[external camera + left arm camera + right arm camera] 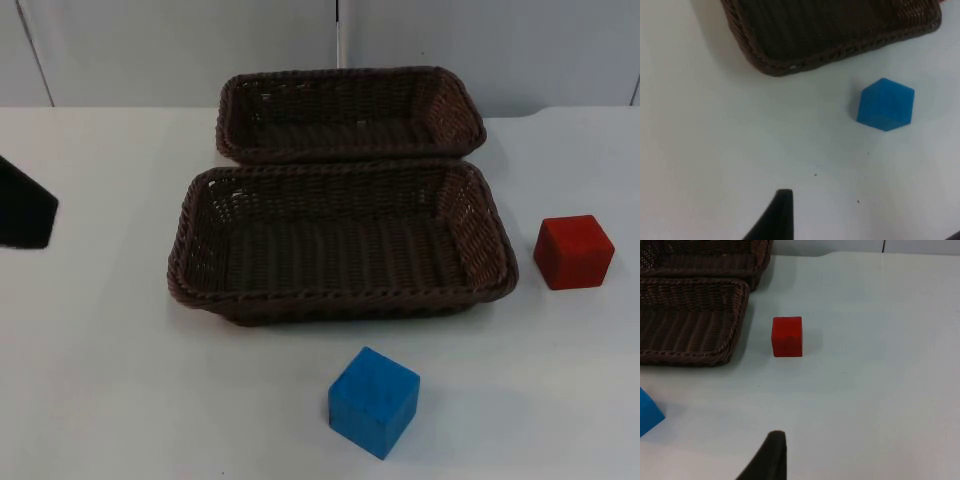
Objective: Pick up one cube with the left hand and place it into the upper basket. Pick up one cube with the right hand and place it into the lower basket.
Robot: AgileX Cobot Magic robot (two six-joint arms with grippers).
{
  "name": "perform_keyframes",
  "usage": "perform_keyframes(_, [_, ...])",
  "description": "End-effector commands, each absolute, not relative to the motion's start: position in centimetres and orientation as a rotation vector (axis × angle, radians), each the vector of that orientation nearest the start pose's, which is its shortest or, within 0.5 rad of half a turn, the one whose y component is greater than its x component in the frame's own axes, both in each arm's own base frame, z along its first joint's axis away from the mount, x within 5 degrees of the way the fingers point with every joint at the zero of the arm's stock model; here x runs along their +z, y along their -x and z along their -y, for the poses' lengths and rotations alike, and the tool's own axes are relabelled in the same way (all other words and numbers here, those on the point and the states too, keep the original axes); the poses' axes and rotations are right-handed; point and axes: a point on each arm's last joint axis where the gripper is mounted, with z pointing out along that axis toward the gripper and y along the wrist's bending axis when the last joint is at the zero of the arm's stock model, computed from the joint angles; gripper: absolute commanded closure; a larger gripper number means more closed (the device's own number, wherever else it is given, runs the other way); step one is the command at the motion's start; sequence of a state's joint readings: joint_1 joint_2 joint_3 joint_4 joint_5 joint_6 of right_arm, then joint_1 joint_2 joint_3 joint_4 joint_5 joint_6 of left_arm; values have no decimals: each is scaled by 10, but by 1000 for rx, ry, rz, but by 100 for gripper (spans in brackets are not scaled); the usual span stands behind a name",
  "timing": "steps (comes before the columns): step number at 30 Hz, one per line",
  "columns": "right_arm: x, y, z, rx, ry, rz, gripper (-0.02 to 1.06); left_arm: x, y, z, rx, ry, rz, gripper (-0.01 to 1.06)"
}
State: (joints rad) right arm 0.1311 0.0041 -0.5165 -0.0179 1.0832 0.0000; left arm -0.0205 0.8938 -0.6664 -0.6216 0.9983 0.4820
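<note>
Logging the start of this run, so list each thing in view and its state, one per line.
Upper basket: empty, at the wall end of the table.
Lower basket: empty, set against the upper basket.
Blue cube: on the table in front of the lower basket, not held.
Red cube: on the table beside the lower basket, not held.
Left arm: at the table's left edge.

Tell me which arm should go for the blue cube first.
Probably left. The blue cube lies on the table in front of the lower basket, and the left wrist view looks right onto it. The right wrist view centres the red cube, so that arm suits that one.
</note>
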Motion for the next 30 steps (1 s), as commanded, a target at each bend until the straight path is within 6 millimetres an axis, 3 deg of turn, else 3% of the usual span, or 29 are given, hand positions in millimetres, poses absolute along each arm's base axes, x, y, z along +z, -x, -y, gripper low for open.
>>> perform_keyframes(1, [280, 7, 2, 61, 127, -2044, -1, 286, -148, 55, -655, -385, -2496, 0])
perform_keyframes(17, [280, 7, 2, 61, 127, -2044, -1, 273, -158, 74, -636, -448, -2541, 0])
perform_keyframes(30, [280, 7, 2, 61, 127, -2044, -1, 242, -174, 107, -577, -530, -2665, 0])
